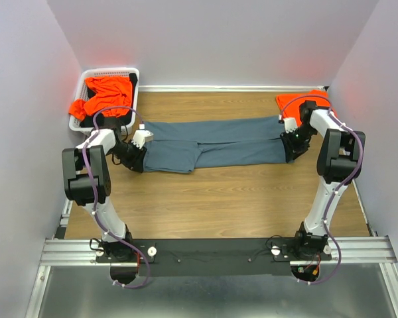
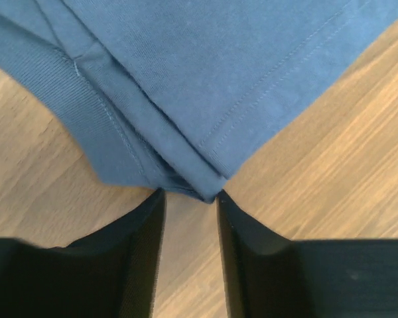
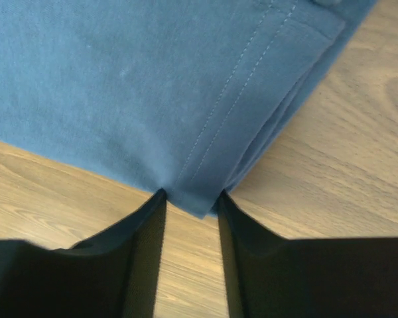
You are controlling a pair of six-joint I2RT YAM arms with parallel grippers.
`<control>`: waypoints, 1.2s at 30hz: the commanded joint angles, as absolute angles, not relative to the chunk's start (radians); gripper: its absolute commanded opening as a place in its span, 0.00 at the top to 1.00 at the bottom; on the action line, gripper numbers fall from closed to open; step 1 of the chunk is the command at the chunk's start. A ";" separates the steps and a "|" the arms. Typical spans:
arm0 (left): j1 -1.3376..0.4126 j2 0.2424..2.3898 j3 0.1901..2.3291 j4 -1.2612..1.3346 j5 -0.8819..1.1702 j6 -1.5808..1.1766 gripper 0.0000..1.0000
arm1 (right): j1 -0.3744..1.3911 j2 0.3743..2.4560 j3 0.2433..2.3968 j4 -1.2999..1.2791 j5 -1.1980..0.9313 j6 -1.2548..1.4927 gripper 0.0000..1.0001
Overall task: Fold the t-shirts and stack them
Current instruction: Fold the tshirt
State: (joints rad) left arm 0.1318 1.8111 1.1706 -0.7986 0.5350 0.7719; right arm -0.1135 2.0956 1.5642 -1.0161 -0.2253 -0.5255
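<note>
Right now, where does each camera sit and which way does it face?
Top external: above and behind the robot, looking down on the table; left arm, right arm and their bases show.
Left wrist: on the left arm, looking past the left gripper at a folded corner of the blue-grey t-shirt; its black fingers show.
Right wrist: on the right arm, looking past the right gripper at the shirt's opposite end; its fingers show.
Shared: all three see the same shirt lying on wood.

Wooden table (image 1: 239, 199) carries blue-grey t-shirt (image 1: 219, 142), orange t-shirt (image 1: 305, 101), basket (image 1: 113, 70).
</note>
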 commanded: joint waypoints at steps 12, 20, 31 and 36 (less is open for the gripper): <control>0.138 1.821 1.100 -0.767 0.509 0.761 1.00 | -0.121 2.129 1.505 -0.951 -0.166 -0.488 0.95; 0.138 1.715 1.037 -0.824 0.482 0.792 1.00 | -0.121 1.994 1.345 -0.951 -0.100 -0.532 0.83; 0.143 1.577 1.153 -0.959 0.580 0.804 0.59 | -0.089 1.885 1.612 -1.118 -0.364 -0.465 0.54; 0.104 1.603 1.134 -0.992 0.636 0.799 0.59 | 0.091 1.881 1.614 -1.077 -0.518 -0.365 0.53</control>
State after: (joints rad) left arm 0.1307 1.5894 1.1461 -0.9234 0.5556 0.7879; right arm -0.0513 1.8931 1.6058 -1.0470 -0.3389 -0.4515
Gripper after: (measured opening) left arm 0.411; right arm 0.467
